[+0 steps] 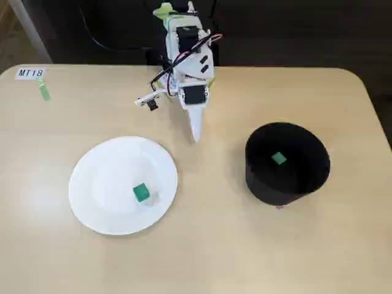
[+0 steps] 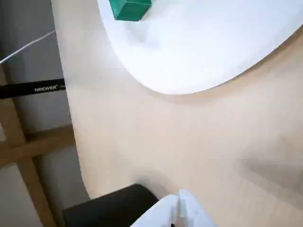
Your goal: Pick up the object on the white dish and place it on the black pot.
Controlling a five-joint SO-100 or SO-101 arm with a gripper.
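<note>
Resting on white dish (image 1: 104,184) — green cube (image 1: 141,193) | fingers (image 1: 196,131) clenched, empty — near black pot (image 1: 286,184)

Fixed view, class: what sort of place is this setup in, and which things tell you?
Probably a lab or workshop bench for robot trials. A small arm with exposed wiring, its tool closed, stands at the back edge of a plain wooden table. A label reading MT18 is stuck at one corner.

A pale wooden table (image 1: 214,245) with rounded corners; a white label reading MT18 (image 1: 30,73) near its far left corner, a strip of green tape (image 1: 44,92) just below it — and 1 paler green cube (image 1: 278,158) sitting in the black pot on the right
</note>
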